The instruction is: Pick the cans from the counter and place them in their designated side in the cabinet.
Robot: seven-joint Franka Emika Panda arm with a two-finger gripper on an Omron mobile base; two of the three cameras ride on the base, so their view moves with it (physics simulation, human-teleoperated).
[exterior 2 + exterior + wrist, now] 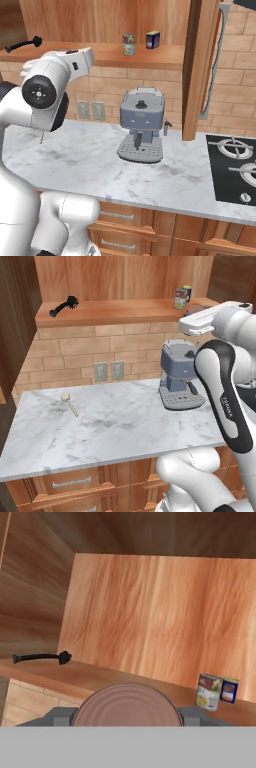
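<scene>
Hand view, left to right: a black long-handled brush (42, 658) lies at the far left of the reddish-brown wooden cabinet shelf (150, 684). Centre, the gripper (127, 719) is clamped on a round brownish-topped can (127, 704). Right, the silver yellow-and-red-labelled can (209, 691) stands just beside a blue can (229, 690).

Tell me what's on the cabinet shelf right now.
Shelf: black brush at left; silver can and blue can at right. The gripper holds another can, its label hidden.
</scene>
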